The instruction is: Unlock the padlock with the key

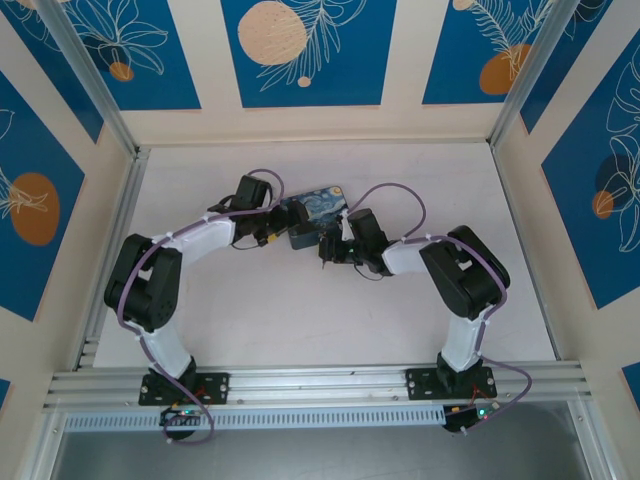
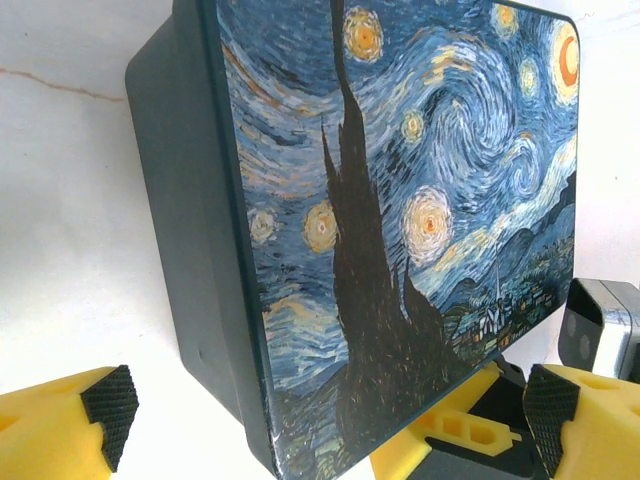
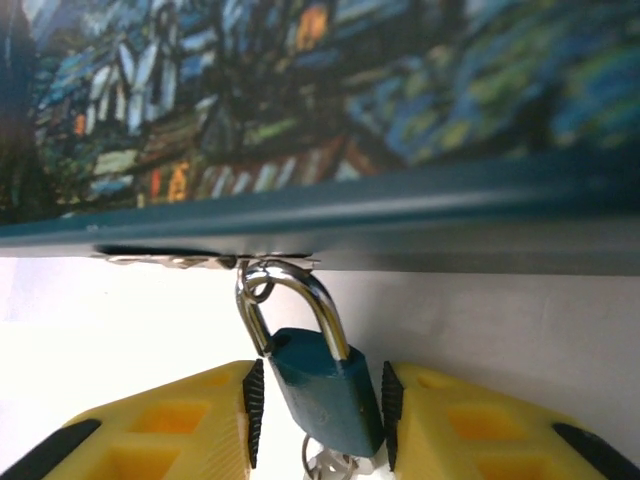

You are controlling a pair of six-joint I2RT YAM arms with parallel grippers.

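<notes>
Yellow-fingered, closing R gripper (image 3: 320,415) around teal padlock (image 3: 322,380) hanging by shackle off box (image 3: 420,195) hasp; straddling box w/ L gripper (image 2: 330,405), holding jaws wide apart.

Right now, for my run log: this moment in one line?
right gripper: around small teal-blue padlock | left gripper: open by blue-and-yellow swirl-painted box

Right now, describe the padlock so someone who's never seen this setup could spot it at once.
Find the big box painted with a swirly night sky. From a metal clasp on its dark edge hangs the padlock, between the yellow fingers of the right gripper. It is small, with a teal body and a silver loop.
</notes>
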